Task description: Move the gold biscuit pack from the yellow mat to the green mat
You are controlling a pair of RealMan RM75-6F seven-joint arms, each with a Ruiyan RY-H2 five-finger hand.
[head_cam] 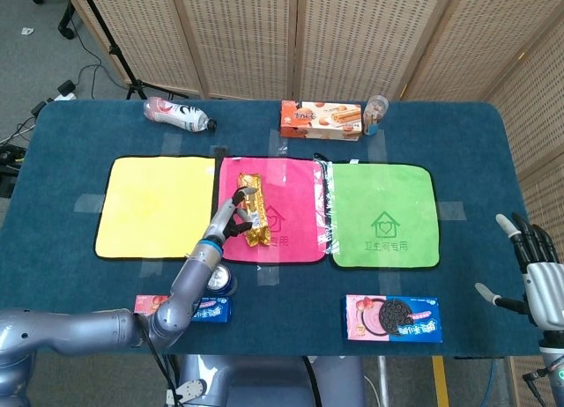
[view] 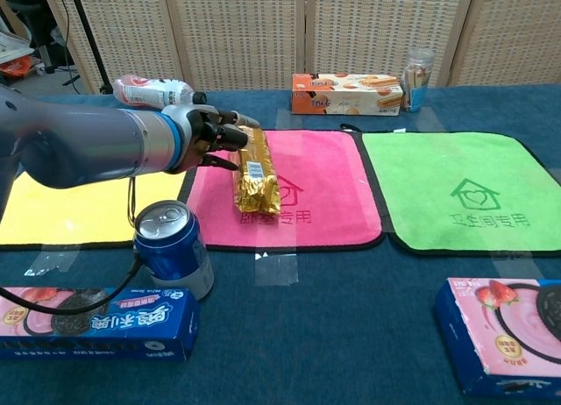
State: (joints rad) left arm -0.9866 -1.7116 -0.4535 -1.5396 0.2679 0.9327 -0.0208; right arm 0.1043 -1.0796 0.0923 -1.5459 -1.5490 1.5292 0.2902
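Left hand (view: pixel 206 135) grips gold biscuit pack (view: pixel 253 171) above pink mat (view: pixel 324 173); should carry level to green mat (view: pixel 456 190) centre.

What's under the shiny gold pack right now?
The pink mat lies under the gold biscuit pack, which the left hand holds. The pack covers part of the mat's house picture.

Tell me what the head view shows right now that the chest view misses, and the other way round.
Head view only: the right hand, open, off the table's right edge, and the whole yellow mat. Chest view only: the label on the gold biscuit pack and the blue can's top up close. Both show the left hand holding the pack above the pink mat, the green mat bare, and both pink cookie boxes.
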